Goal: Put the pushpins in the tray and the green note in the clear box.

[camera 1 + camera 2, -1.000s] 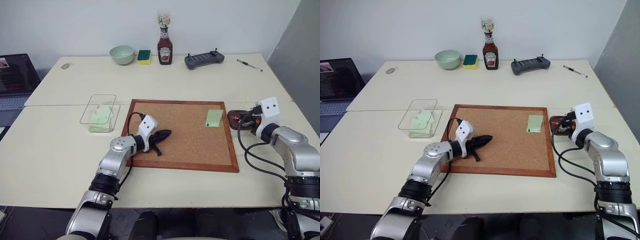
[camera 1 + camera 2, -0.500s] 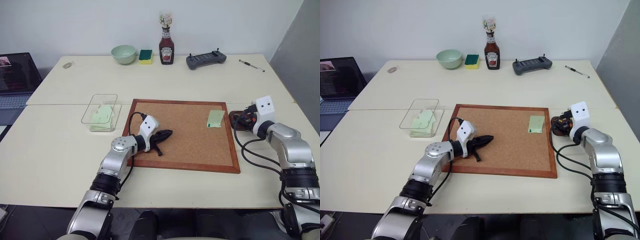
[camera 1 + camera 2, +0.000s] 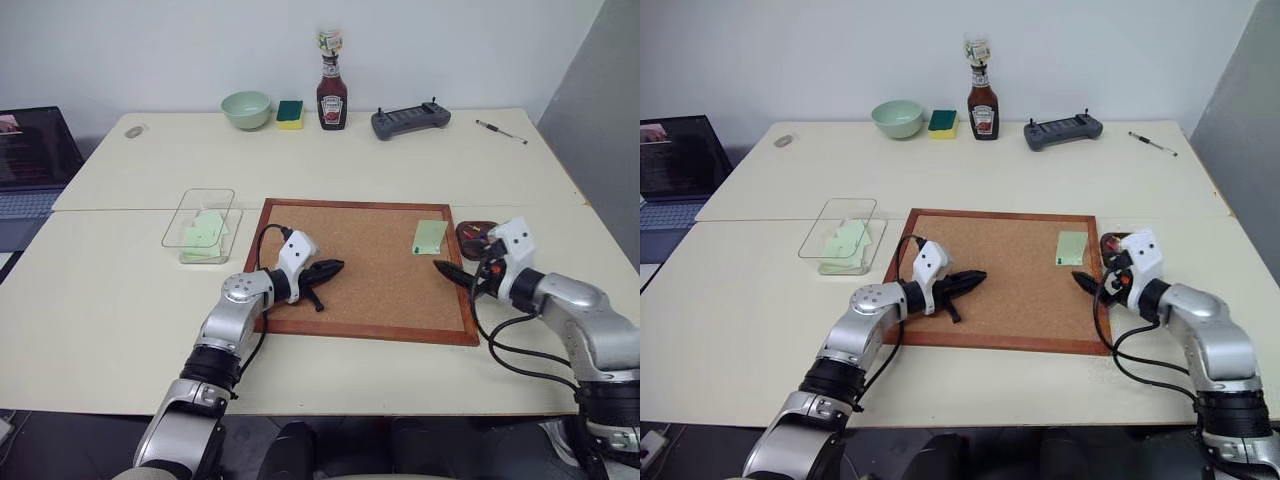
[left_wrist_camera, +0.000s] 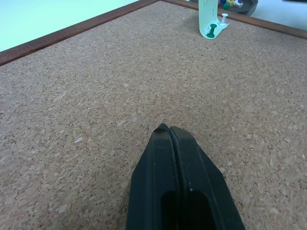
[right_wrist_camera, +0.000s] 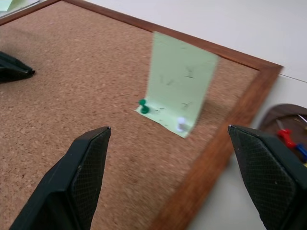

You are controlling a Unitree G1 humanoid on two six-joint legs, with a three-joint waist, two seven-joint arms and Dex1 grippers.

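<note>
Cork, grainy and speckled, fills the wood-framed corkboard (image 3: 365, 265) lying flat on the cream table (image 3: 120, 300) in the head views. The green note (image 3: 429, 236), a thin pale square, sits near the board's right edge. Just past that edge lies the tray (image 3: 474, 236), dark reddish-brown and rounded. Off the board's left side stands the clear box (image 3: 200, 224), glossy see-through plastic, with pale green paper inside. Along the far edge: a smooth pale green bowl (image 3: 245, 108), a green-and-yellow sponge (image 3: 290, 112), a ketchup bottle (image 3: 331, 95) whose label I can't read, a grey controller (image 3: 410, 121), a pen (image 3: 500, 131).

Left wrist view now: the left gripper (image 4: 169, 132) hangs over bare cork, its matte black fingers pressed together, nothing between them. Ahead, the note with a green pushpin (image 4: 211, 33) and a white pin (image 4: 223, 19) at its near edge.

Right wrist view: the right gripper (image 5: 168, 139) has its cross-hatched pads spread wide apart, empty, framing the note. Faint scribbles on the paper, not legible.
</note>
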